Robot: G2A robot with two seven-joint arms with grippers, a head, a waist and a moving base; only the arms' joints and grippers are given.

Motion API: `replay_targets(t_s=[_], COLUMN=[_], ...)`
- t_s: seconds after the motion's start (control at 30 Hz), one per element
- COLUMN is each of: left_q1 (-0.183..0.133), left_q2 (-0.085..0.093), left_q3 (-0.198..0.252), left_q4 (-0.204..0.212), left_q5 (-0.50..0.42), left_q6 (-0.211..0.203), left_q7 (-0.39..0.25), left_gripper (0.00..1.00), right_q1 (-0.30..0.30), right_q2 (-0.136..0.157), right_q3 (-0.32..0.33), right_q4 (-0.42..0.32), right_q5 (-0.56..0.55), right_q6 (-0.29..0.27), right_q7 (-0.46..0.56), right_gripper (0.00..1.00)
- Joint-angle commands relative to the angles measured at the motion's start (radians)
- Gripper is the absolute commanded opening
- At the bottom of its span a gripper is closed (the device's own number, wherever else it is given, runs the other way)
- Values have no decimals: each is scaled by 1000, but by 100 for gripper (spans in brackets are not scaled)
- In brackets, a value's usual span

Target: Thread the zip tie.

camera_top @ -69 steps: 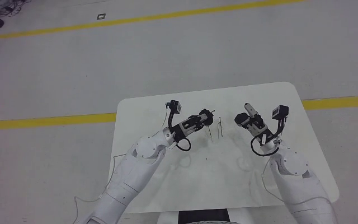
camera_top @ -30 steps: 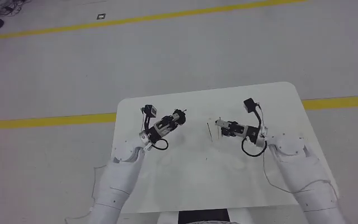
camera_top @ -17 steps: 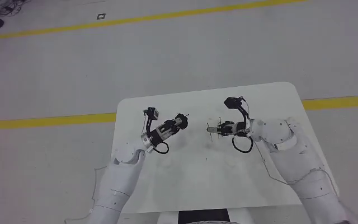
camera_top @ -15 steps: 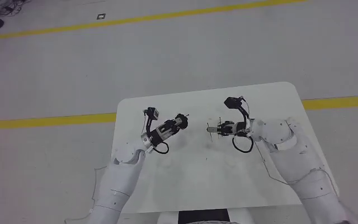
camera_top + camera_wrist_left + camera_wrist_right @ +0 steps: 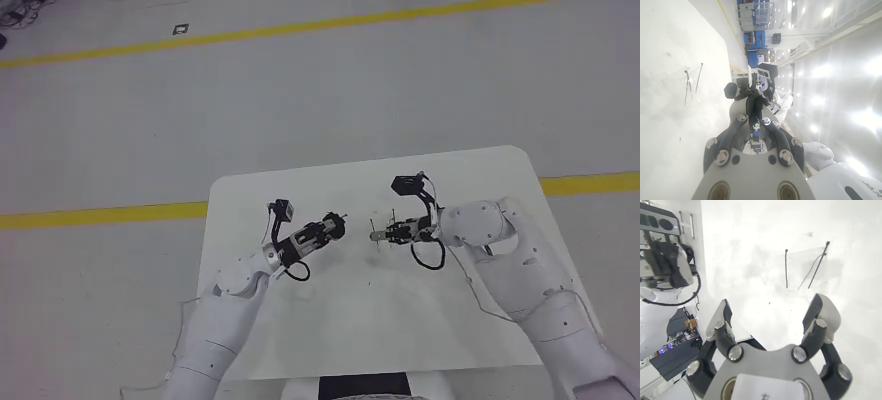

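Observation:
Three black zip ties [image 5: 786, 268] lie side by side on a clear plastic sheet [image 5: 802, 256] on the white table [image 5: 300, 330], seen as thin dark lines [image 5: 372, 226] at the table's middle. They also lie ahead of my left gripper [image 5: 698, 77]. My right gripper [image 5: 770, 306] hovers open just short of the ties, with nothing between its ribbed pads [image 5: 726, 311]. It sits right beside the ties from above [image 5: 378, 235]. My left gripper [image 5: 753, 98] is shut, its tips wrapped in black tape, a short way left of the ties [image 5: 338, 222]. Whether it pinches anything is hidden.
The table edge [image 5: 702, 256] runs close behind my left arm [image 5: 664, 262]. Bare tabletop lies in front of the ties and toward the far edge. A small dark speck [image 5: 769, 303] sits on the table under my right gripper.
My left gripper drew back left from the ties, then drifted a little toward them. My right arm swung in from the right and now holds its gripper over the ties.

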Motion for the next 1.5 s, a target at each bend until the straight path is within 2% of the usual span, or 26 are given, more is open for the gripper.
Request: replay_targets(t_s=[0.0, 0.2, 0.33, 0.63, 0.73, 0.8, 1.17, 1.37, 1.4, 1.43, 1.47], left_q1=[-4, -4, -4, -4, -4, -4, -4, -4, -4, -4, -4], left_q2=[0, 0, 0, 0, 0, 0, 0, 0, 0, 0, 0], left_q3=[6, 6, 6, 6, 6, 6, 6, 6, 6, 6, 6], left_q4=[10, 10, 10, 10, 10, 10, 10, 10, 10, 10, 10], left_q5=[3, 3, 3, 3, 3, 3, 3, 3, 3, 3, 3], left_q6=[-2, -2, -2, -2, -2, -2, -2, -2, -2, -2, -2], left_q7=[12, 12, 12, 12, 12, 12, 12, 12, 12, 12, 12], left_gripper=[0, 0, 0, 0, 0, 0, 0, 0, 0, 0, 0], right_q1=[-1, -1, 1, 60, 65, 65, 55, 91, 96, 102, 106], right_q2=[0, 0, -2, -12, -15, -16, -17, -21, -22, -22, -22], right_q3=[1, 1, -29, -93, -97, -109, -121, -150, -153, -156, -158], right_q4=[0, 0, 20, 145, 196, 202, 201, 279, 291, 304, 313], right_q5=[0, 0, -29, -26, 10, 35, 36, 48, 50, 52, 54], right_q6=[0, 0, -19, -121, -173, -215, -227, -242, -244, -246, -247], right_q7=[1, 1, -65, -200, -253, -246, -260, -257, -257, -257, -259], right_gripper=[100, 100, 100, 100, 100, 100, 100, 100, 95, 66, 47])
